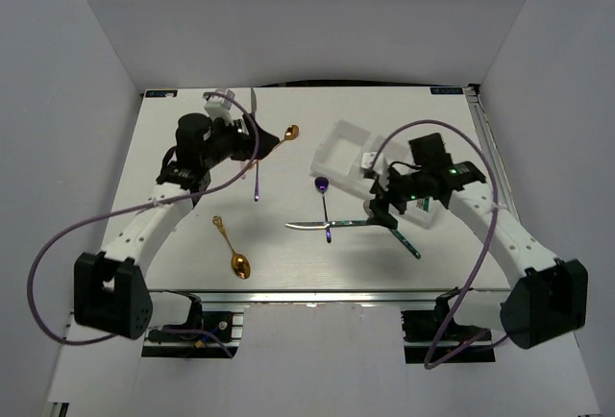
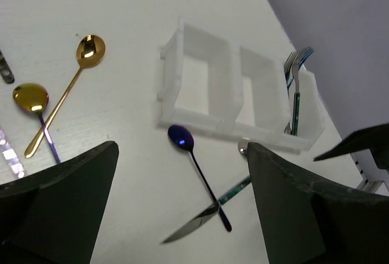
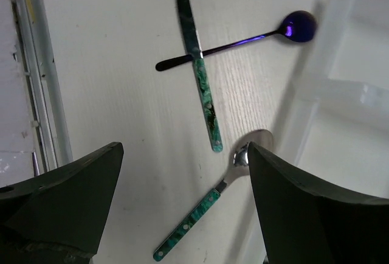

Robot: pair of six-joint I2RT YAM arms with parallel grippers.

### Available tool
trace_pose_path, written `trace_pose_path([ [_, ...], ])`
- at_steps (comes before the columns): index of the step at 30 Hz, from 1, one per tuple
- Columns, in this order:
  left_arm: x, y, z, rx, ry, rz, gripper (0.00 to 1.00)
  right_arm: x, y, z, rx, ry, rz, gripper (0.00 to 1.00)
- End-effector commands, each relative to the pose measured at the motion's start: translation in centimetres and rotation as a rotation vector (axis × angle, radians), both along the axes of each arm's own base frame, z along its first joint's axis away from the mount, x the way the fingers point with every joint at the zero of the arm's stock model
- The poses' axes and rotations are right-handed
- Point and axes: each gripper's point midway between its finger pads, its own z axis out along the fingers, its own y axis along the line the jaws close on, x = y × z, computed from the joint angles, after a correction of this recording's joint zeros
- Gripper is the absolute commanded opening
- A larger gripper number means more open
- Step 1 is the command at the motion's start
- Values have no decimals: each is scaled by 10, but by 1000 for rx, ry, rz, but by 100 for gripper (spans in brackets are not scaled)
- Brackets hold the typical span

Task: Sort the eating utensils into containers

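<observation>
The white three-compartment container (image 1: 338,140) stands right of the table's middle. In the left wrist view its right compartment (image 2: 307,103) holds forks (image 2: 296,97), and the other two compartments look empty. A purple-blue spoon (image 1: 324,201) lies crossed under a green-handled knife (image 1: 317,226) in front of it. A green-handled silver spoon (image 3: 203,212) lies beneath my right gripper (image 3: 182,215), which is open and holds nothing. My left gripper (image 2: 182,215) hangs open and empty above the table, left of the container. Two gold spoons (image 2: 85,54) (image 1: 233,250) lie on the left side.
A gold-bowled spoon with a purple handle (image 2: 35,103) lies beside the far gold spoon. A metal rail (image 3: 30,69) runs along the table's right edge. White walls enclose the table on three sides. A purple cable (image 1: 58,244) loops off the left arm.
</observation>
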Motion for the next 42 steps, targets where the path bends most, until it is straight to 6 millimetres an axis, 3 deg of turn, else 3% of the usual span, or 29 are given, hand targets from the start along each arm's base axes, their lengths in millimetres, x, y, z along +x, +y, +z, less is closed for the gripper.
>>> trace_pose_path([
  [1, -26, 24, 15, 55, -62, 76, 98, 13, 23, -5, -141, -53, 32, 89],
  [2, -28, 35, 1, 99, -55, 106, 98, 7, 35, -12, -183, -55, 69, 89],
  [7, -42, 72, -21, 220, -68, 246, 98, 18, 64, -51, -305, -47, 116, 89],
  [11, -49, 87, -18, 271, -101, 300, 98, 36, 84, -47, -312, -47, 125, 89],
  [19, -50, 91, -17, 292, -110, 313, 98, 37, 91, -85, -384, 9, 217, 89],
  [29, -51, 96, -13, 299, -125, 334, 98, 42, 98, -117, -457, 24, 220, 84],
  [33, -51, 98, -12, 301, -127, 347, 98, 41, 95, -135, -499, 46, 228, 80],
  [42, -51, 99, -10, 302, -134, 355, 98, 40, 91, -152, -540, 37, 223, 68],
])
